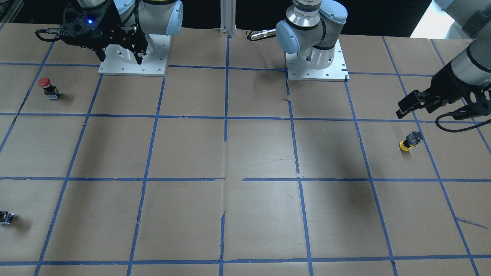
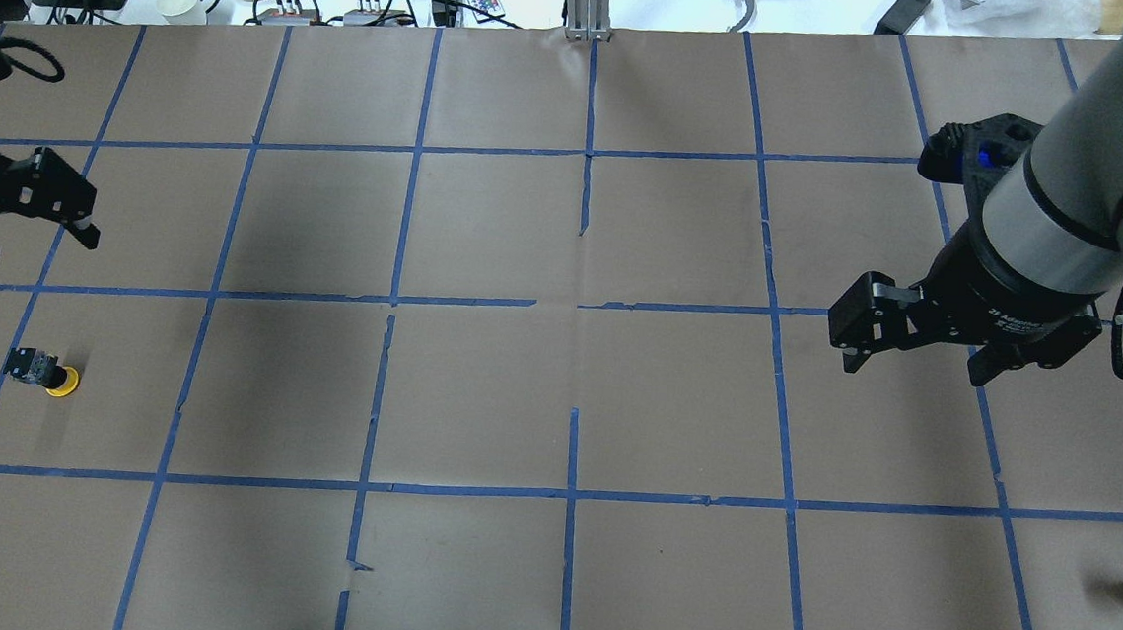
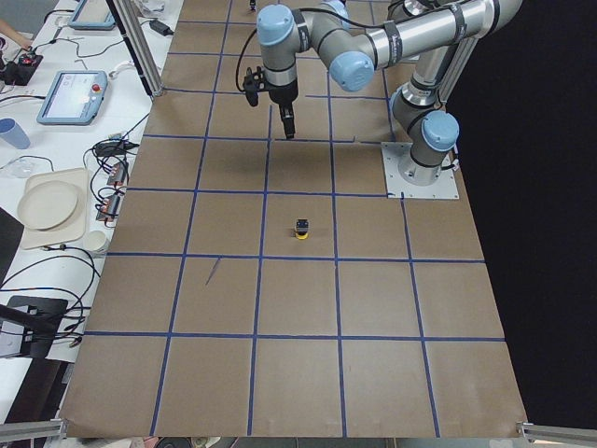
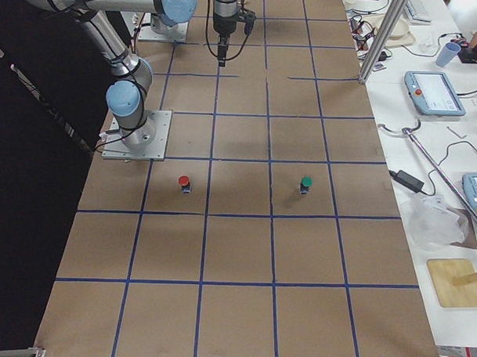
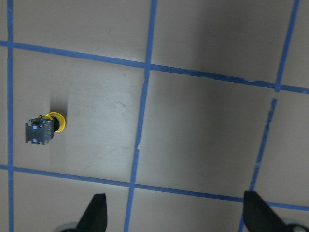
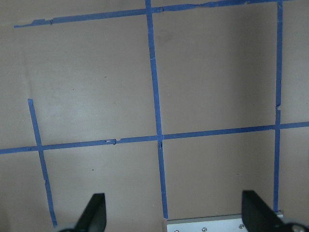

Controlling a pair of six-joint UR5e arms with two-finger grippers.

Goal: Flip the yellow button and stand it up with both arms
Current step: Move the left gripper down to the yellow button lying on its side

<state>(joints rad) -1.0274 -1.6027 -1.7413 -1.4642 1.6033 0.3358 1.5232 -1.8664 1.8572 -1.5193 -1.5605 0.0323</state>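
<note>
Near the desk's left end: the yellow button (image 1: 409, 141), a small switch with a round yellow mushroom cap on a black and grey metal body, sits alone on the brown paper-covered desk (image 1: 261, 153). It is roughly midway between the robot's edge and the operators' edge. It seems to rest on its cap with the body uppermost, though its exact tilt is hard to tell.
Left end effector: the black two-finger left end effector (image 2: 38, 241) hovers above the desk, offset from the yellow button toward the desk's middle and not touching it. Its fingers are spread wide with nothing between them.
Right end effector: the matching black right end effector (image 2: 914, 367) hangs over the desk's right half, well apart from the yellow button. It is likewise spread and empty.
Step in hand: the approach, as I judge it. Nothing is grasped and the flip has not begun.
Next move: the left end effector likely needs to come over the body, line its fingers across the flat sides, descend and close. The right can then take over for the turn, so the cap ends up on top.
Other things: a red-capped button (image 1: 46, 87) stands near the right end by the robot's edge. A tiny dark block (image 1: 5, 217) lies toward the right corner on the operators' side.
</note>
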